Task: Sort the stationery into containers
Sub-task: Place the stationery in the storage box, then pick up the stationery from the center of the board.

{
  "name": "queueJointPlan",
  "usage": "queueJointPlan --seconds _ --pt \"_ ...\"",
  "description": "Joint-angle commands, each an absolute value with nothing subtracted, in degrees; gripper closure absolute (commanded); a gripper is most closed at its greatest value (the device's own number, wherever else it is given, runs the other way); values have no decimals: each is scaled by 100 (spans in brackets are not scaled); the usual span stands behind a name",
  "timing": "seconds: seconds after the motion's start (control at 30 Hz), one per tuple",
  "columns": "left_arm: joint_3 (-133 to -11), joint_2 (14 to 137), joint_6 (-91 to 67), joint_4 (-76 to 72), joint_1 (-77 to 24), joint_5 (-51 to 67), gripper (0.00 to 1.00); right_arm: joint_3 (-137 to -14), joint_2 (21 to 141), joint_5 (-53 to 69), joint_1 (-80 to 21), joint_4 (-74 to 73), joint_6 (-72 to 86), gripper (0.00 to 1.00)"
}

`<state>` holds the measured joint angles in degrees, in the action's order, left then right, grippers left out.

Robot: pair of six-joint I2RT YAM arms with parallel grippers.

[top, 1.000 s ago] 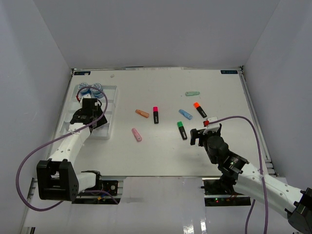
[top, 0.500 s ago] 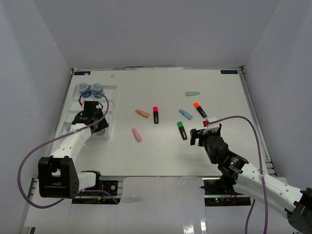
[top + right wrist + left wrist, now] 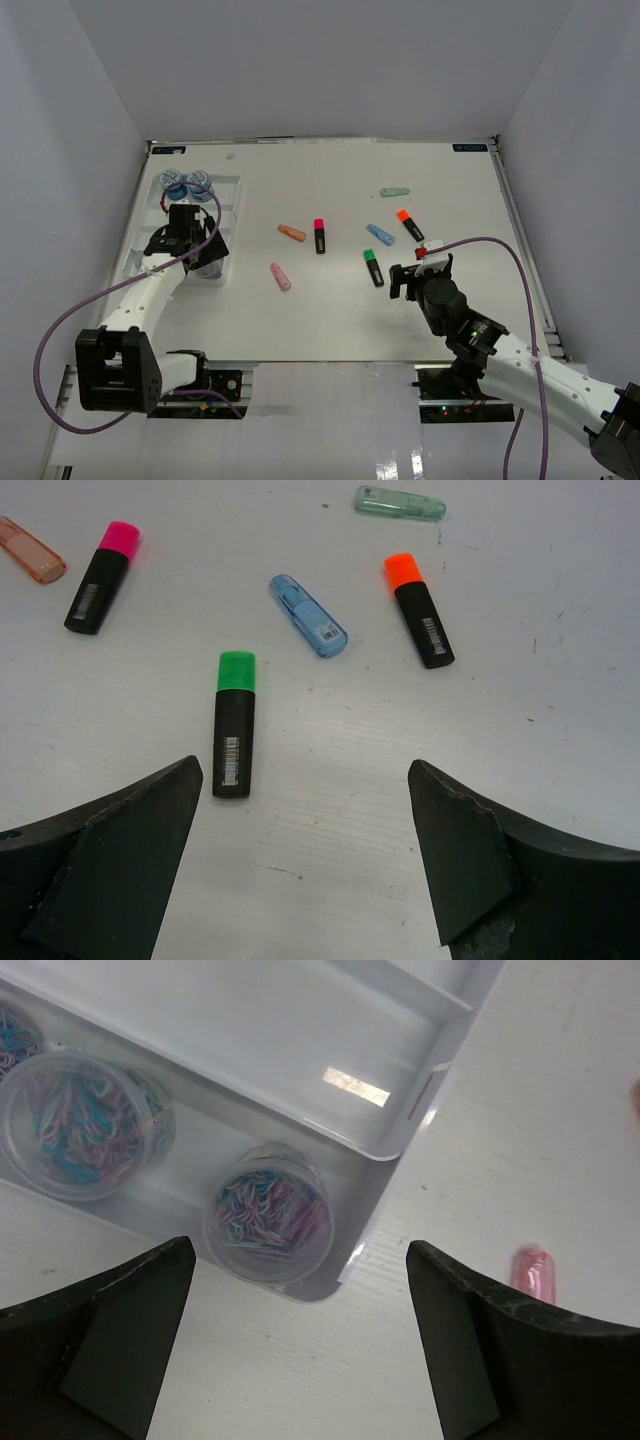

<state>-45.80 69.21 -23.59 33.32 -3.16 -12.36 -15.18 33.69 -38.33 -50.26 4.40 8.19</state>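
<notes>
The left arm [image 3: 150, 290] rises from its base at the near left and stretches forward, its white forearm angled slightly rightward. Its wrist tips down so the left gripper [image 3: 197, 248] points at the desk [image 3: 330, 320]. In the wrist view its two dark fingers [image 3: 100, 1345] stand wide apart, clasping nothing. The right arm [image 3: 520, 365] lies low (almost along the desk), its forearm coming in from the near right toward the middle. The right gripper [image 3: 412, 278] faces forward and down, its fingers [image 3: 100, 865] likewise spread wide, with nothing gripped.
</notes>
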Motion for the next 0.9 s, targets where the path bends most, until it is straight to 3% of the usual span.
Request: queueJointPlan --seconds 0.0,0.17,0.43,0.87 --pt "-5088 6540 -2417 3427 -351 -748 2 -1521 3427 -3841 -5010 712 861 10" --pt "-5431 6591 -2917 3629 -1533 -772 3 -1529 3463 -3858 -5018 738 861 10" --pt "-5537 7819 -4007 3577 -3434 -1555 7 -1459 3287 -3911 -5018 729 870 10" --pt "-5432 9122 -4597 3173 -3735 -1731 26 -1415 3120 -3894 -5001 729 879 10"
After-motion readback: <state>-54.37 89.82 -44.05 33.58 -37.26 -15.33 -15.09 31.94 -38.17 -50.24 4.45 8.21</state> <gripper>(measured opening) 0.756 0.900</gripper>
